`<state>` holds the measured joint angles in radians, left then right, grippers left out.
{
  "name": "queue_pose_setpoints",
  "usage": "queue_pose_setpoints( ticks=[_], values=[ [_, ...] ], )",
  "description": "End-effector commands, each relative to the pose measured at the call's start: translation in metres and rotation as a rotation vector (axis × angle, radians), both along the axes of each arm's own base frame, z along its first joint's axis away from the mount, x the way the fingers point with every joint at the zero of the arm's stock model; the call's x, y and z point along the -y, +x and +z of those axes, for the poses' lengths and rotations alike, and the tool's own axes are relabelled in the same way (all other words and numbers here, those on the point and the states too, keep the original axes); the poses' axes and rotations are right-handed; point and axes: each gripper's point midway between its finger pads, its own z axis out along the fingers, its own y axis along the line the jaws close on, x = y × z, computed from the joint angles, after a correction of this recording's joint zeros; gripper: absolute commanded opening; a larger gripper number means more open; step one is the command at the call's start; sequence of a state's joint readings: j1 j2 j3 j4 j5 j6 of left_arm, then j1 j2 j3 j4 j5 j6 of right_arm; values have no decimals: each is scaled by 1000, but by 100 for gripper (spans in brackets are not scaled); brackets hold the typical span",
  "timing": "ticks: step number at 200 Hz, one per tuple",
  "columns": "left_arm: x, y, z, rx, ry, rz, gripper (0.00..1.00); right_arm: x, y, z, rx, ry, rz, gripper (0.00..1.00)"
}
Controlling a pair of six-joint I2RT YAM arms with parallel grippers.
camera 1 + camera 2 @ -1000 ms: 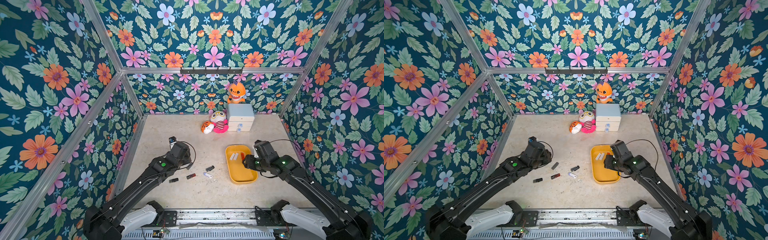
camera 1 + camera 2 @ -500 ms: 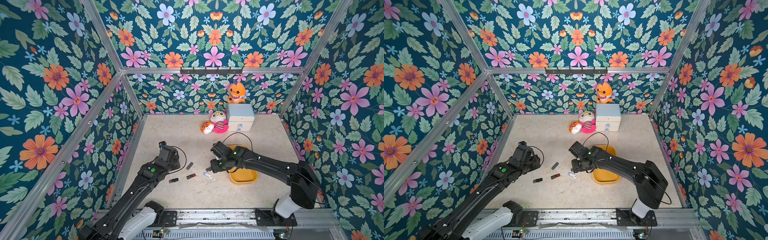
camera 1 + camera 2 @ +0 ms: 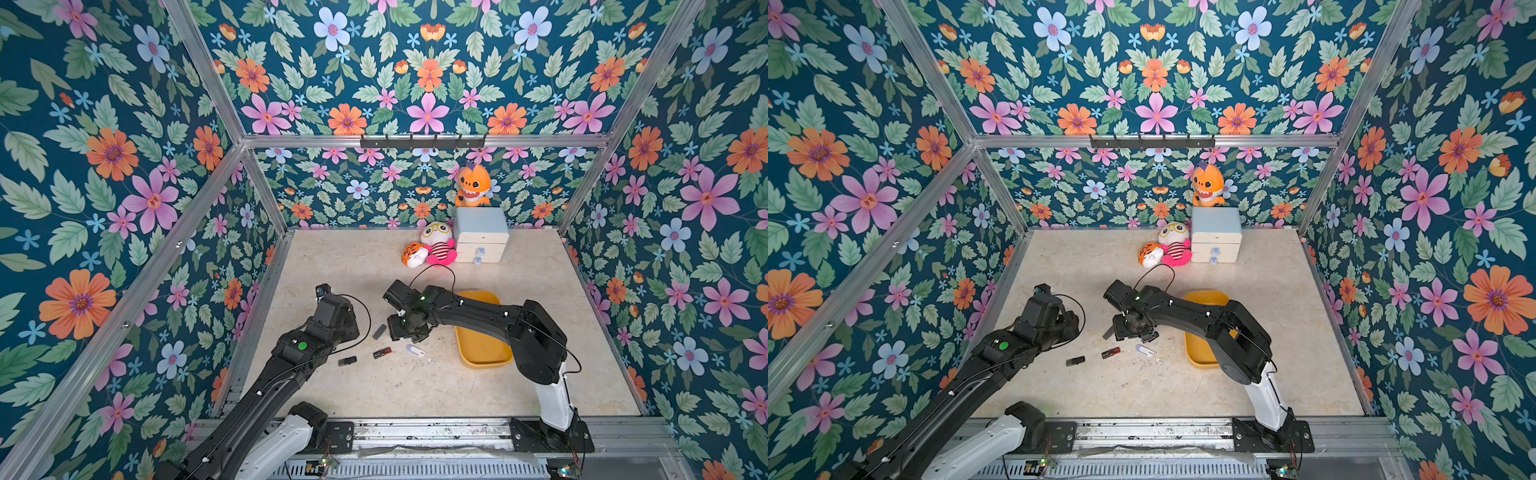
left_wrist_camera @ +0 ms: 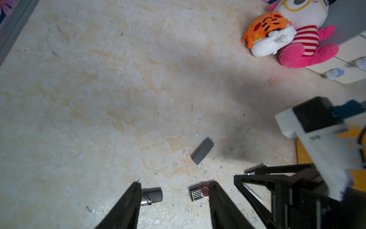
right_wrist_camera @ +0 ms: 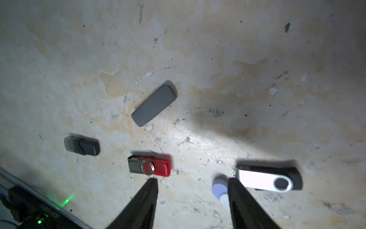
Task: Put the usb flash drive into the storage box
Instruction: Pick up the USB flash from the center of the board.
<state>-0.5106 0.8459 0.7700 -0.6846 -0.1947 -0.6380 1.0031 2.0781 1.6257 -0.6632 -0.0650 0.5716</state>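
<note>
Drives (image 5: 156, 166) lie outside the box (image 3: 482, 351); we see right gripper (image 5: 192, 179) spread above them, perhaps choosing, left gripper (image 4: 175, 183) spread idle.

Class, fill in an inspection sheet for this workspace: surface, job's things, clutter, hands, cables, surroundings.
Surface: beige table, scuffed and stained.
Job's things: grey drive, black drive, red drive, swivel drive and lilac drive loose on the table; yellow tray partly hidden by the right arm.
Clutter: plush toys, drawer cabinet at the back.
Hands: left hand open, empty; right hand open, empty, over the drives.
Cables: right cable and left cable loop at the wrists.
Surroundings: floral walls, metal frame.
</note>
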Motion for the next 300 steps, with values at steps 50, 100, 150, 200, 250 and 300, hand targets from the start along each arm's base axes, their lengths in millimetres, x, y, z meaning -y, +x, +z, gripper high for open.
queue_pose_setpoints(
  ticks=[50, 100, 150, 200, 250, 300],
  values=[
    [-14, -3, 20, 94, -17, 65, 60, -35, 6, -17, -63, -63, -134, 61],
    [-12, -2, 17, 82, -19, 56, 61, -44, 7, -22, -44, -124, -124, 61],
    [-10, -2, 16, 82, -24, 49, 61, -54, 10, -33, -54, -148, -112, 59],
    [-10, -2, 17, 84, -25, 47, 62, -50, 14, -50, -46, -232, -90, 47],
    [-9, -2, 14, 75, -22, 43, 62, -39, 18, -58, -10, -317, -58, 38],
    [-7, -1, 11, 67, -22, 38, 62, -34, 22, -65, 22, -349, -23, 26]
  ],
)
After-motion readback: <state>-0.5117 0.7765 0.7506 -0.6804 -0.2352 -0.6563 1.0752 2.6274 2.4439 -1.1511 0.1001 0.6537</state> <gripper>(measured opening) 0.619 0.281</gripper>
